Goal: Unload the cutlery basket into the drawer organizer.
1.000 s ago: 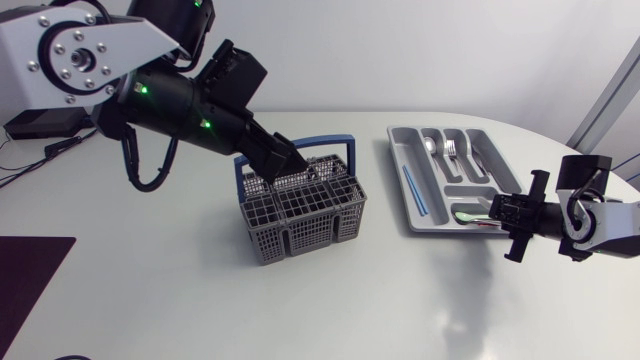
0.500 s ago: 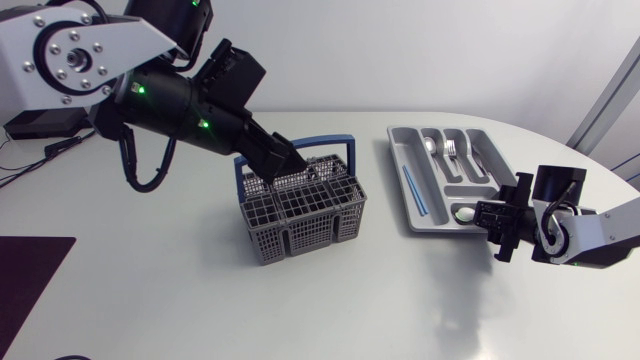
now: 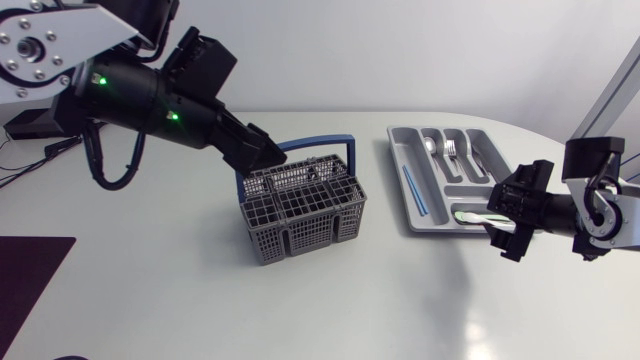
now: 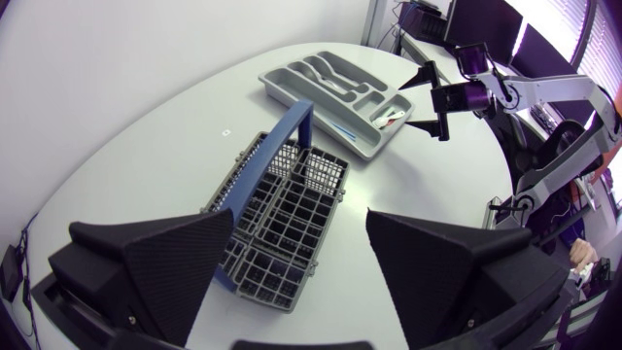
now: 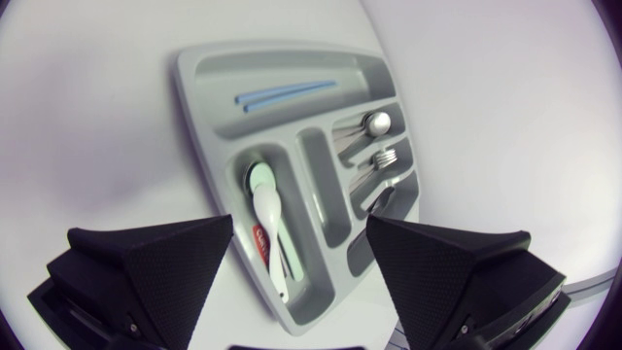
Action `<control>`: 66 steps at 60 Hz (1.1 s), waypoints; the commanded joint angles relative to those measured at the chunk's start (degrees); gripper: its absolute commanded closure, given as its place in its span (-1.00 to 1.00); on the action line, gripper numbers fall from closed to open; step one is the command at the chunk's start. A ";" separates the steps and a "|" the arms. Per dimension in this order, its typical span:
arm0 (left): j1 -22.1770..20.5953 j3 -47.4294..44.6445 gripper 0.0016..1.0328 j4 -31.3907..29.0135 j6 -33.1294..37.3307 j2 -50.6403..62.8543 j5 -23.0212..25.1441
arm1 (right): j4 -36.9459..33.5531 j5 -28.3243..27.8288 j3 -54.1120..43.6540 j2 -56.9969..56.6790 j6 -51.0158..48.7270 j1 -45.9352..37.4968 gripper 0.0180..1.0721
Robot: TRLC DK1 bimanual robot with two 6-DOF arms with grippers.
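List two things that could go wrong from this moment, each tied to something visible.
1. The left jaws hang open close to the blue handle; descending, they might strike it and tip the basket.
2. The right jaws stand open near the organizer; they could snag the white spoon.

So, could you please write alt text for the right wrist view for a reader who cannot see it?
The right pincer hangs open over a grey drawer organizer. A white spoon lies in the compartment nearest the pincer. Thin blue sticks lie in the long compartment, and a metal spoon and a fork lie in narrower slots to one side.
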 commanded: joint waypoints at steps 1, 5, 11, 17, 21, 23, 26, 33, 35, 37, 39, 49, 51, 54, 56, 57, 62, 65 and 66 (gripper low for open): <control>1.92 -2.81 -0.91 -1.11 0.81 -1.84 -0.38 | -2.67 -0.97 2.64 -2.21 6.77 3.52 -0.93; 2.80 -4.57 -0.91 -1.02 1.07 -2.37 -0.82 | -3.73 -0.97 3.25 -2.38 9.85 6.60 -0.93; 3.68 -7.30 -0.91 -0.75 1.69 -2.98 -2.75 | -5.66 -1.23 4.83 -1.86 15.12 11.08 -0.92; 5.17 -9.58 -0.91 -0.40 1.95 -3.25 -3.10 | -5.66 -1.59 6.68 -0.36 19.78 15.21 -0.91; 6.40 -11.43 -0.90 -0.05 2.21 -3.25 -3.63 | -5.75 -1.94 8.61 1.31 22.95 17.06 -0.90; 6.58 -12.31 -0.90 0.30 2.39 -3.25 -3.89 | -5.75 -1.94 9.40 2.36 24.09 17.94 -0.90; 6.93 -13.98 -0.90 1.09 2.39 -3.25 -4.86 | -5.75 -2.38 11.16 4.74 26.29 18.99 -0.90; 8.25 -16.52 -0.90 2.06 3.09 -3.25 -5.92 | -5.66 -3.43 13.97 9.39 29.54 20.49 -0.90; 8.86 -17.23 -0.90 2.32 3.44 -3.25 -6.27 | -5.66 -3.87 14.94 10.71 30.50 20.92 -0.90; 9.21 -17.93 -0.90 2.85 3.80 -3.25 -6.53 | -5.75 -4.49 15.73 11.85 31.21 21.10 -0.90; 9.57 -18.72 -0.90 3.64 4.06 -3.25 -6.80 | -5.75 -5.28 16.35 13.00 32.00 21.45 -0.90; 10.53 -21.89 -0.89 9.00 5.11 -0.70 -9.78 | -5.84 -5.54 18.28 15.90 34.20 24.09 -0.37; 10.71 -22.24 -0.86 10.14 5.20 0.27 -9.78 | -5.75 -5.63 18.63 15.99 35.34 24.35 -0.15; 10.80 -22.50 -0.71 11.55 5.29 1.68 -10.14 | -5.84 -6.33 19.42 16.16 36.39 24.53 0.28; 10.71 -22.68 -0.61 12.87 5.20 2.91 -11.01 | -5.92 -6.68 19.95 16.42 36.92 24.70 0.49; 10.71 -22.68 -0.57 13.31 5.20 3.26 -11.19 | -6.10 -6.77 20.21 16.51 37.10 24.79 0.56; 10.71 -22.24 -0.15 15.33 5.11 6.60 -11.89 | -7.86 -8.62 21.53 17.13 38.24 25.06 0.76; 10.71 -21.53 -0.01 15.42 5.11 8.18 -12.07 | -8.74 -8.88 22.06 17.57 38.50 25.49 0.80; 10.71 -21.27 0.05 15.42 5.11 8.88 -12.07 | -8.74 -9.14 22.15 17.66 38.50 25.49 0.81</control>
